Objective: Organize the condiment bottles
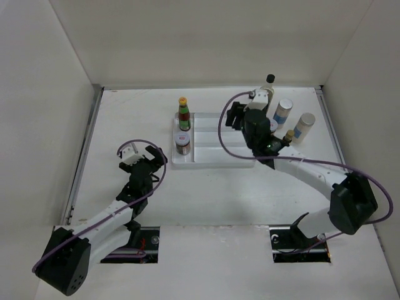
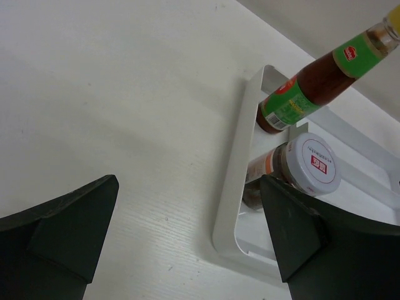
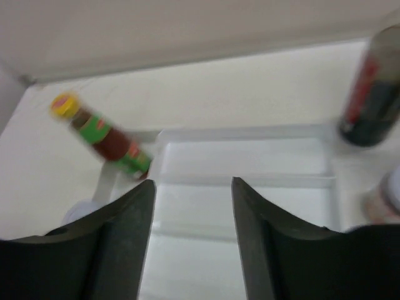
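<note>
Left gripper [image 1: 144, 152]: jaws spread fully, empty, above table [image 1: 206, 200] left of white tray [image 1: 212, 164]. Right gripper [image 3: 192, 187]: jaws partly apart, empty, over tray. Red sauce bottle [image 1: 184, 114] and short jar [image 1: 182, 144] upright in tray's left compartment. Pale shakers [image 1: 283, 112] [image 1: 305, 125] stand right of tray.

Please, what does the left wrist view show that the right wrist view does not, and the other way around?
Only the left wrist view: the left fingers, wide apart, and the short jar with its white lid, seen sharply. Only the right wrist view: the right fingers, with nothing between them, and the tall dark bottle, blurred, outside the tray. Both: the red sauce bottle standing in the white tray.
</note>
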